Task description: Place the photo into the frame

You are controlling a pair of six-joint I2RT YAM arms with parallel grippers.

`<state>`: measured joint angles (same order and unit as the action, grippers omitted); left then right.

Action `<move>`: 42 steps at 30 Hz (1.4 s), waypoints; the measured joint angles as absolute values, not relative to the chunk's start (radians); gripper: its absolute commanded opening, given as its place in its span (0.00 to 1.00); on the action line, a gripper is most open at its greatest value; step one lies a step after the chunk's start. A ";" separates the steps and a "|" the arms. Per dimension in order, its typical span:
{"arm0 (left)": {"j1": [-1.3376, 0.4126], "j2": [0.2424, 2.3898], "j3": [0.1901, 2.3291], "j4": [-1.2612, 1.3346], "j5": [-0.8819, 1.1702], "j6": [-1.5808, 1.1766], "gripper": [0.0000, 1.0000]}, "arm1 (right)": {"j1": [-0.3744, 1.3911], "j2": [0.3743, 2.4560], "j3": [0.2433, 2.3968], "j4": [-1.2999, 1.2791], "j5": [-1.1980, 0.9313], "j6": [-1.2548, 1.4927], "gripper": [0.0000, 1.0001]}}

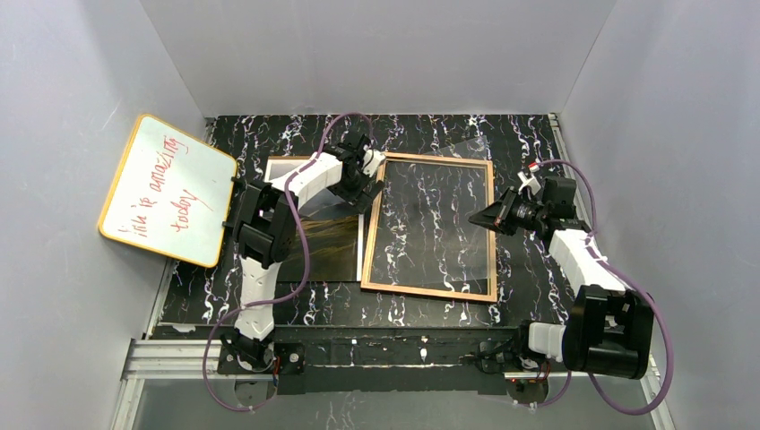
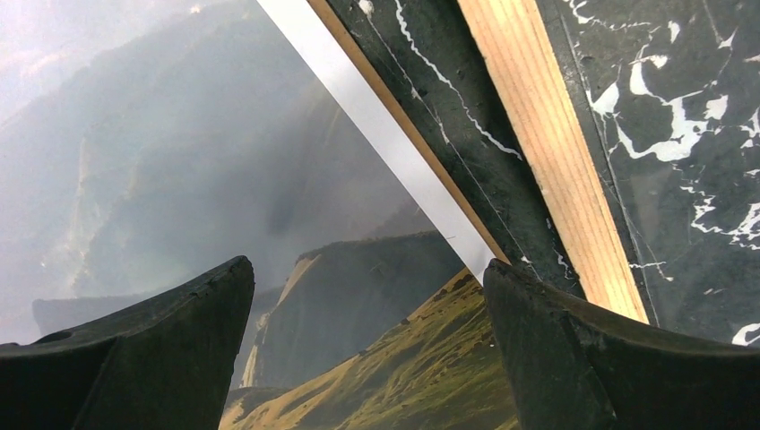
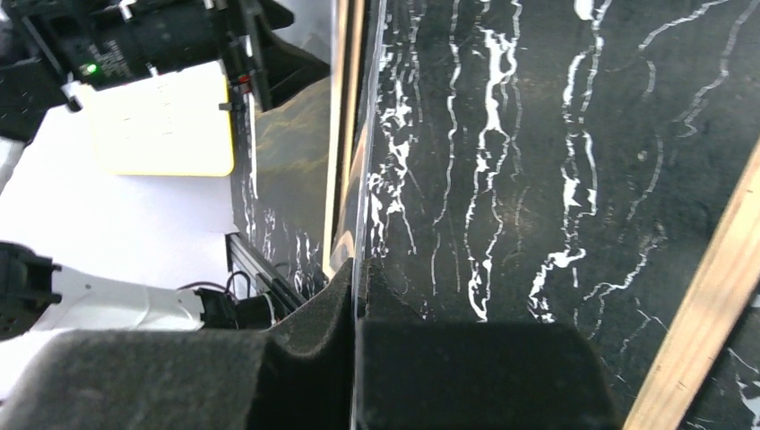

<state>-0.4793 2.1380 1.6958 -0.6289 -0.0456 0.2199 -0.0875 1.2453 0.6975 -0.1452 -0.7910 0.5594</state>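
Note:
The photo point(image 1: 332, 246) lies flat on the marbled table, left of the frame and partly under my left arm. In the left wrist view the photo point(image 2: 179, 179) shows grey sky, gold hills and a white border. The frame point(image 1: 430, 291) lies tan side up at the centre, and its wood rim point(image 2: 547, 152) runs beside the photo's edge. My left gripper point(image 1: 363, 175) point(image 2: 367, 278) hangs open just above the photo's right edge, holding nothing. My right gripper point(image 1: 478, 218) point(image 3: 361, 269) is shut on the edge of a clear plastic sheet point(image 1: 466, 193) point(image 3: 366, 161), tilted up over the frame.
A yellow-edged whiteboard point(image 1: 166, 188) with red writing leans against the left wall. A thin brown edge point(image 2: 408, 134) shows under the photo's border. Grey walls close in the table on three sides, and a metal rail point(image 1: 394, 354) runs along the near edge.

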 measured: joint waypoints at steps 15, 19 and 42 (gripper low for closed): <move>-0.479 2.153 1.696 -0.627 -0.045 0.221 0.98 | -0.088 1.217 0.665 -0.049 -0.903 0.600 0.01; -0.479 2.153 1.696 -0.627 -0.045 0.221 0.98 | -0.088 1.207 0.654 -0.012 -0.929 0.619 0.01; -0.443 2.156 1.778 -0.664 0.000 0.199 0.98 | -0.088 1.131 0.622 0.162 -1.043 0.703 0.01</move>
